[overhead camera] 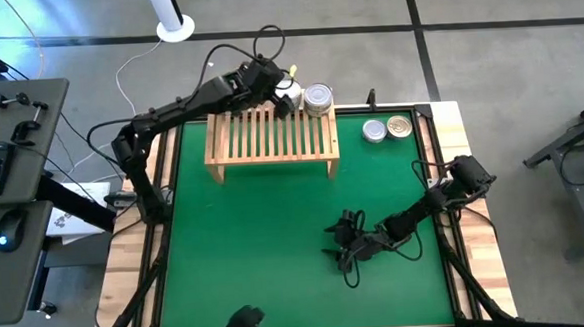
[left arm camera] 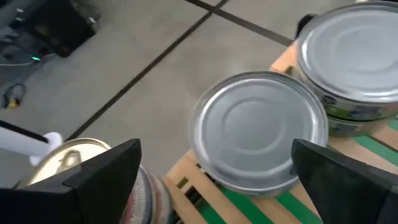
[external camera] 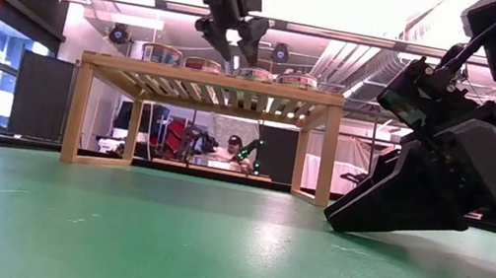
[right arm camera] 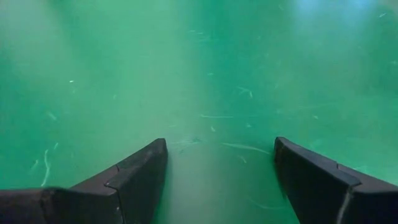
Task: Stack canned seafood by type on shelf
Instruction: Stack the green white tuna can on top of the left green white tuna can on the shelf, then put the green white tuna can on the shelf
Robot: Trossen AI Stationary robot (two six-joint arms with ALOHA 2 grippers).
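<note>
Left hand over shelf back edge by tins; right hand low on mat.

Dark jointed arms, black cables, wedge-shaped fingers.

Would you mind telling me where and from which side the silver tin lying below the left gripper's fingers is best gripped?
Grip the silver tin across its round side wall, coming straight down from above. It lies flat on the shelf, lid up, and the open left gripper is still above it. Another stack sits close beside it, so a sideways approach looks crowded.
</note>
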